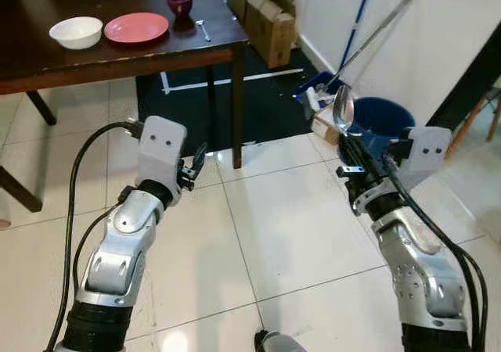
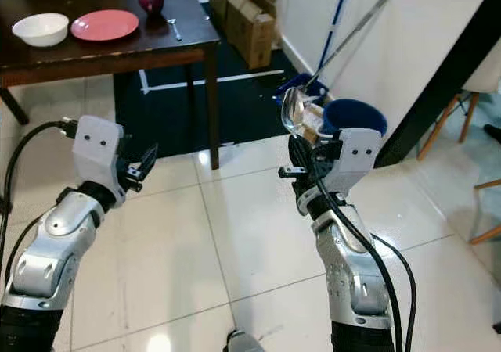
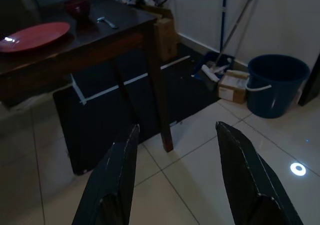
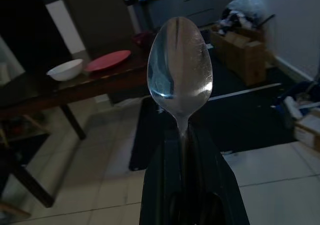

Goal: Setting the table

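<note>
A dark wooden table (image 1: 117, 59) stands ahead to the left. On it sit a white bowl (image 1: 76, 32), a pink plate (image 1: 136, 28), a maroon cup (image 1: 179, 2) and a small metal utensil (image 1: 203, 30). My right gripper (image 1: 350, 145) is raised over the tiled floor, away from the table, shut on the handle of a silver spoon (image 4: 180, 70) whose bowl points upward. My left gripper (image 3: 177, 126) is open and holds nothing; it hangs in front of the table's near corner leg (image 1: 237, 109).
A blue bucket (image 1: 380, 117) and mop handles (image 1: 376, 31) stand by the right wall. Cardboard boxes (image 1: 270, 23) sit beyond the table's right end. A dark rug (image 1: 258, 102) lies under the table. Bare tiles (image 1: 290, 227) stretch between me and the table.
</note>
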Controlling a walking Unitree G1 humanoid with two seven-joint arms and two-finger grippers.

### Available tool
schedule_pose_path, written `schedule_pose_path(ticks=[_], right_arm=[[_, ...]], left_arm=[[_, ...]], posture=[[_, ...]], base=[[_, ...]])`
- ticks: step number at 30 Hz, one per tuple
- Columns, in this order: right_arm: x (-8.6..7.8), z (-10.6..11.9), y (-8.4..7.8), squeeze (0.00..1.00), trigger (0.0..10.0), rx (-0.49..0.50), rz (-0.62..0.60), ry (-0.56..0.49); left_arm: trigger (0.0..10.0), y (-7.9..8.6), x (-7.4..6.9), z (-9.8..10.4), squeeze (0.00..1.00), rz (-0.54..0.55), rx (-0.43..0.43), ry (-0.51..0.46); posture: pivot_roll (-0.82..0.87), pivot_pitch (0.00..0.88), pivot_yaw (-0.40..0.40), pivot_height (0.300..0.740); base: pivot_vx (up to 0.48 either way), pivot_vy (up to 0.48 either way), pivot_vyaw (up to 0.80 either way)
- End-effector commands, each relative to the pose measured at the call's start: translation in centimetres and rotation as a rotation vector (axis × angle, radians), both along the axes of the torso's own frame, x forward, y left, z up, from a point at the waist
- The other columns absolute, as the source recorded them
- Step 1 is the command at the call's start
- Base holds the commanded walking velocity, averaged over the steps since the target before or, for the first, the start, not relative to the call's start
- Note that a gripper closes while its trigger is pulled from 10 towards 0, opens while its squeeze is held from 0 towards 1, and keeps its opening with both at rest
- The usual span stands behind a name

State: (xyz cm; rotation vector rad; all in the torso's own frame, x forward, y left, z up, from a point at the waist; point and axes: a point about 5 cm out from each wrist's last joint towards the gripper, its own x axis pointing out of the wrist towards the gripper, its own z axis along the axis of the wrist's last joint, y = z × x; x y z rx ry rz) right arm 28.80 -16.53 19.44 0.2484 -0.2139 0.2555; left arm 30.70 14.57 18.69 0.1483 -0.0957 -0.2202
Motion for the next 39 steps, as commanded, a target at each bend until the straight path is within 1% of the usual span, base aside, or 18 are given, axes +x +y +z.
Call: schedule_pose_path(ticks=[1,5,6,8,9,10,11,12,13,14,17,18,19,22,25,31,34,39], right_arm=[[-0.4,0.0,0.0,0.00,10.0,0.015,0.004,-0.007],[-0.5,0.0,-0.1,0.00,10.0,0.012,-0.002,-0.005],[-0.5,-0.2,-0.2,0.00,10.0,-0.015,-0.011,0.000],[-0.8,-0.7,-0.4,0.00,10.0,-0.070,-0.030,0.016],[-0.8,-0.7,-0.4,0.00,10.0,-0.070,-0.030,0.016],[-1.0,-1.1,-0.4,0.00,10.0,-0.100,-0.033,0.026],[-1.0,-1.1,-0.4,0.00,10.0,-0.100,-0.033,0.026],[-1.3,-2.5,-0.4,0.00,10.0,-0.137,-0.016,0.081],[-1.5,-3.0,-0.3,0.00,10.0,-0.148,-0.009,0.099],[-1.5,-3.0,-0.3,0.00,10.0,-0.148,-0.009,0.099],[-1.5,-4.8,0.6,0.00,10.0,-0.175,0.050,0.158],[-1.5,-4.8,0.6,0.00,10.0,-0.175,0.050,0.158],[-1.4,-5.3,1.0,0.00,10.0,-0.179,0.081,0.173],[-1.4,-5.4,1.0,0.00,10.0,-0.181,0.089,0.173],[-1.0,-5.1,1.1,0.00,10.0,-0.178,0.099,0.163],[-0.7,-4.3,0.8,0.00,10.0,-0.177,0.078,0.125],[-0.7,-4.2,0.5,0.00,10.0,-0.174,0.067,0.116],[-0.8,-4.3,0.4,0.00,10.0,-0.176,0.062,0.115]], left_arm=[[10.0,0.3,0.0,-0.5,0.00,0.011,0.005,0.018],[10.0,0.7,0.0,-0.8,0.00,0.042,-0.006,0.038],[10.0,1.2,-0.1,-1.3,0.00,0.079,-0.018,0.063],[10.0,3.3,-0.7,-2.4,0.00,0.196,-0.004,0.085],[10.0,3.3,-0.7,-2.4,0.00,0.196,-0.004,0.085],[10.0,4.3,-1.1,-2.9,0.00,0.254,0.015,0.095],[10.0,4.3,-1.1,-2.9,0.00,0.254,0.015,0.095],[10.0,6.1,-2.4,-4.4,0.00,0.320,0.071,0.140],[10.0,6.5,-2.8,-4.8,0.00,0.330,0.093,0.149],[10.0,6.5,-2.8,-4.8,0.00,0.330,0.093,0.149],[10.0,6.6,-4.0,-5.6,0.00,0.358,0.078,0.162],[10.0,6.6,-4.0,-5.6,0.00,0.358,0.078,0.162],[10.0,6.3,-4.2,-5.6,0.00,0.386,0.033,0.150],[10.0,6.2,-4.2,-5.5,0.00,0.394,0.017,0.145],[10.0,5.7,-3.9,-5.0,0.00,0.388,0.014,0.116],[10.0,4.2,-3.1,-3.7,0.00,0.314,0.067,0.027],[10.0,3.4,-2.6,-3.2,0.00,0.297,0.076,-0.008],[10.0,3.1,-2.2,-3.0,0.00,0.287,0.086,-0.019]], posture=[[-0.12,0.047,0.069,0.740],[-0.12,0.047,0.069,0.740],[-0.12,0.048,0.070,0.740],[-0.13,0.052,0.064,0.740],[-0.13,0.052,0.064,0.740],[-0.13,0.052,0.064,0.740],[-0.13,0.052,0.064,0.740],[-0.12,0.059,0.043,0.740],[-0.12,0.059,0.043,0.740],[-0.12,0.059,0.043,0.740],[-0.11,0.062,0.017,0.740],[-0.11,0.062,0.017,0.740],[-0.09,0.061,-0.005,0.740],[-0.09,0.061,-0.005,0.740],[-0.09,0.056,-0.010,0.740],[-0.10,0.049,0.001,0.740],[-0.11,0.047,0.007,0.740],[-0.12,0.037,0.018,0.740]], base=[[0.000,0.000,0.00],[0.000,0.000,0.00],[0.000,0.000,0.00],[0.000,0.000,0.00],[0.000,0.000,0.00],[0.000,0.000,0.00],[0.000,0.000,0.00],[0.000,0.000,0.00],[0.000,0.000,0.00],[0.000,0.000,0.00],[0.000,0.000,0.00],[0.000,0.000,0.00],[0.000,0.000,0.00],[0.000,0.000,0.00],[0.000,0.000,0.00],[0.000,0.000,0.00],[0.393,0.000,0.00],[0.465,0.000,0.00]])
